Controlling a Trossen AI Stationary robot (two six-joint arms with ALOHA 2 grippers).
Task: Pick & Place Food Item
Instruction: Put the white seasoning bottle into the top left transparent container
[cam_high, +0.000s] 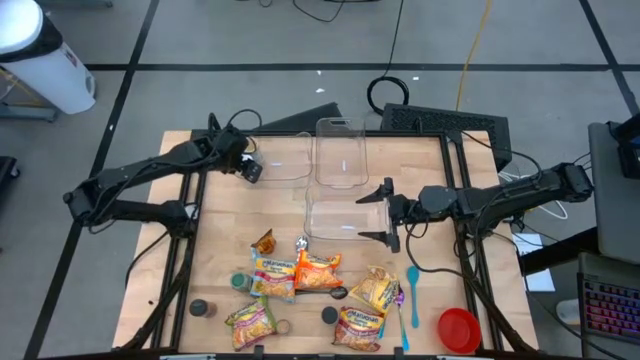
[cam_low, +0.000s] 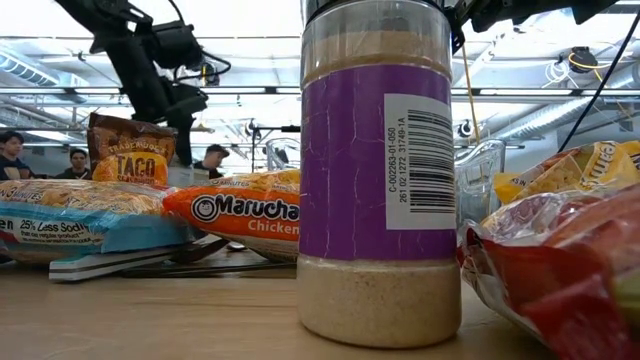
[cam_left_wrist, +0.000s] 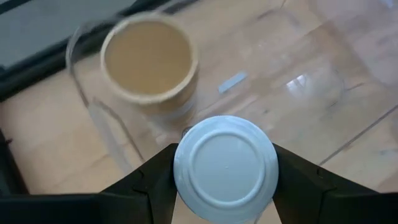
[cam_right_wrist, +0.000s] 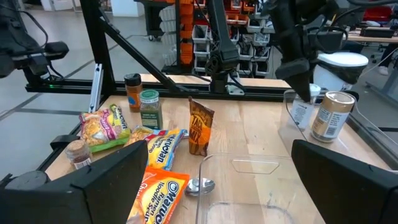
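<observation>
My left gripper (cam_high: 251, 171) is at the table's far left, over a clear tub (cam_high: 283, 158), and is shut on a small can (cam_left_wrist: 225, 168) whose pale round end faces the wrist camera. A second can (cam_left_wrist: 149, 59) with a tan top stands upright on its base inside that tub (cam_left_wrist: 81, 93); the right wrist view shows this can (cam_right_wrist: 331, 116) too. My right gripper (cam_high: 385, 212) hangs open and level at mid-table, beside another clear tub (cam_high: 335, 215), with nothing between its fingers. My left gripper pinches the can's round side wall (cam_left_wrist: 181, 171) between its two fingers (cam_left_wrist: 155, 183), one on each side. The fingers slant down from above. The can is lifted clear over the tub, next to the standing can.
A third clear tub (cam_high: 340, 150) stands at the far middle. Along the near edge lie several noodle packets (cam_high: 315, 272), a taco packet (cam_high: 263, 243), spice jars (cam_low: 378, 180), a blue spoon (cam_high: 412, 290) and a red bowl (cam_high: 458, 328). People sit in the room beyond.
</observation>
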